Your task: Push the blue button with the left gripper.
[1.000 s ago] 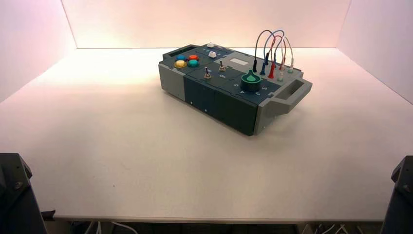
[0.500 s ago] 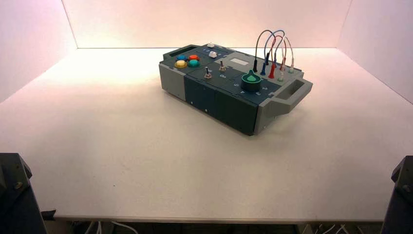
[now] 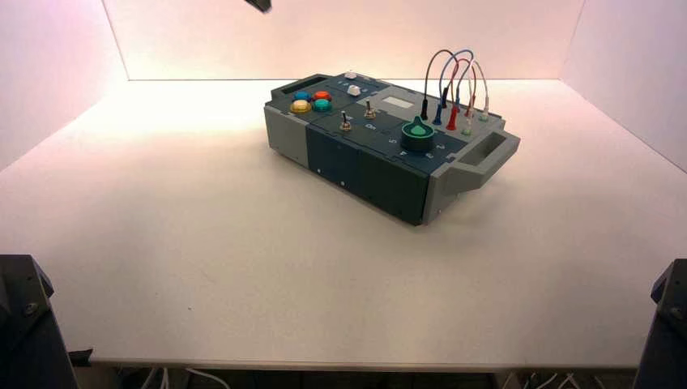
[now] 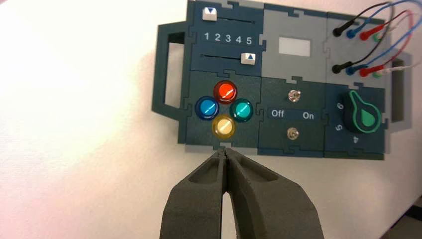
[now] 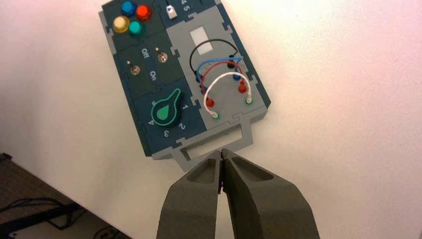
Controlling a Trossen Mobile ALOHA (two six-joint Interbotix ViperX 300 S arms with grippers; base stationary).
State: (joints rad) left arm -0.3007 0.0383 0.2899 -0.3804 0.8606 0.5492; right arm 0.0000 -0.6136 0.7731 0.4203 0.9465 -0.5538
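The blue button (image 3: 302, 96), round, domed and glossy, sat near the box's left end, left of the red button (image 3: 322, 96) and behind the yellow one (image 3: 300, 106). The left end effector (image 4: 225, 151), fingertips together, hung above the bench (image 3: 202, 267).

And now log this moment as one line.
left gripper: shut, above table by box | blue button: unpressed by gripper, beside red button | right gripper: idle, above table
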